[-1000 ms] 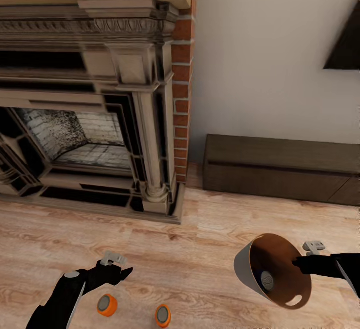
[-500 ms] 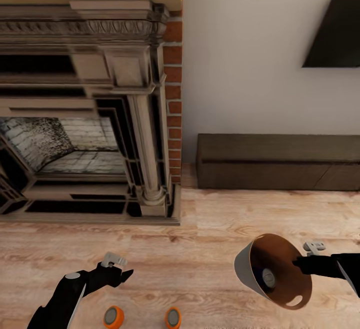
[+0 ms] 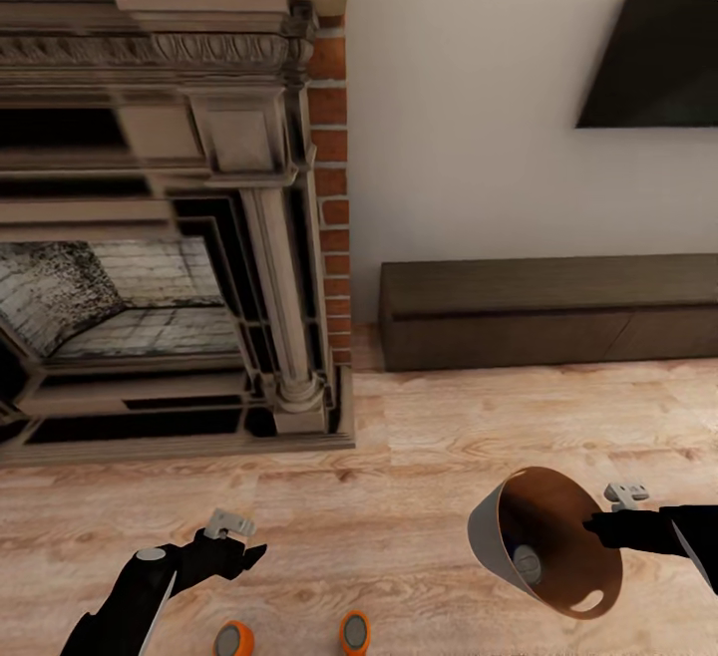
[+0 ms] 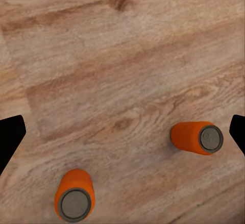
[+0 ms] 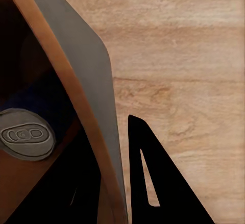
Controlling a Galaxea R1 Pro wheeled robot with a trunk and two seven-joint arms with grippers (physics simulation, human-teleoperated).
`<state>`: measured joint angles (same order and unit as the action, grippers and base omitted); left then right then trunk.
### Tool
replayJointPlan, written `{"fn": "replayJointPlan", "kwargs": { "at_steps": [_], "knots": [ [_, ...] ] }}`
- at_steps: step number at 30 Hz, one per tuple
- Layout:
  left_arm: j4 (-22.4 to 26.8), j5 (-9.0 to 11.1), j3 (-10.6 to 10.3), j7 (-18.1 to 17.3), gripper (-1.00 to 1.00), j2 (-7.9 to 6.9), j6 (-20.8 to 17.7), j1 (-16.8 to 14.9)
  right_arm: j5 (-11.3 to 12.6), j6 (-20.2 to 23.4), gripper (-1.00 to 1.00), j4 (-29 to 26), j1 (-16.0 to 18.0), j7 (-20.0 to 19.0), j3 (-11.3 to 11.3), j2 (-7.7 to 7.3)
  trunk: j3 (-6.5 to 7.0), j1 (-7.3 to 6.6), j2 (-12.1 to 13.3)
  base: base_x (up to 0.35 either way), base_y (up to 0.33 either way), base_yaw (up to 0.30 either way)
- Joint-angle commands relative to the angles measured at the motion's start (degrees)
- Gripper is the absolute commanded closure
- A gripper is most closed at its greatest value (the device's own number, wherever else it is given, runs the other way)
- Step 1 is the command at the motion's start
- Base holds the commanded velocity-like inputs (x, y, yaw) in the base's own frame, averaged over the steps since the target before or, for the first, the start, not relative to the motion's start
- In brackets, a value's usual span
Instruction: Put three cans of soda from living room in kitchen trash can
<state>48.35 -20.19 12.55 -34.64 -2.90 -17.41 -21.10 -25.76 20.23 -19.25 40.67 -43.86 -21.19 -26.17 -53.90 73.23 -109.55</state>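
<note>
Tash can (image 3: 543, 536) tilted, mouth facing camera.

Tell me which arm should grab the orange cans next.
Left. The left gripper hangs open and empty above both orange cans on the floor, while the right gripper holds the trash can.
</note>
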Motion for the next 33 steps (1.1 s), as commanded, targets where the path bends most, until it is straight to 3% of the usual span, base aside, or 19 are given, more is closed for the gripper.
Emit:
{"fn": "replayJointPlan", "kwargs": {
  "at_steps": [1,7,25,33],
  "knots": [
    [0.0,0.0,0.0,0.0,-1.0,0.0,0.0,0.0,0.5,0.2,1.0,0.0,0.0,-0.2,-0.2,0.0,-0.05,0.0,0.0,0.0,0.019,-0.018],
    [0.0,0.1,-0.1,0.2,-1.0,0.0,0.1,0.0,0.5,0.4,1.0,-0.1,0.0,-0.2,0.0,-0.02,-0.53,0.0,0.0,0.0,-0.083,-0.006],
    [0.1,0.0,-0.1,0.7,-1.0,-0.02,-0.2,0.0,0.6,0.6,1.0,-0.1,0.0,-0.4,-0.2,-0.11,-2.15,0.0,0.0,0.0,-0.253,0.0],
    [0.7,0.5,0.2,0.7,-1.0,-0.03,-2.4,0.0,0.2,3.9,1.0,-0.6,0.1,-0.8,0.2,-0.16,-2.36,0.0,0.0,0.0,-0.04,0.0]
  ]
}}
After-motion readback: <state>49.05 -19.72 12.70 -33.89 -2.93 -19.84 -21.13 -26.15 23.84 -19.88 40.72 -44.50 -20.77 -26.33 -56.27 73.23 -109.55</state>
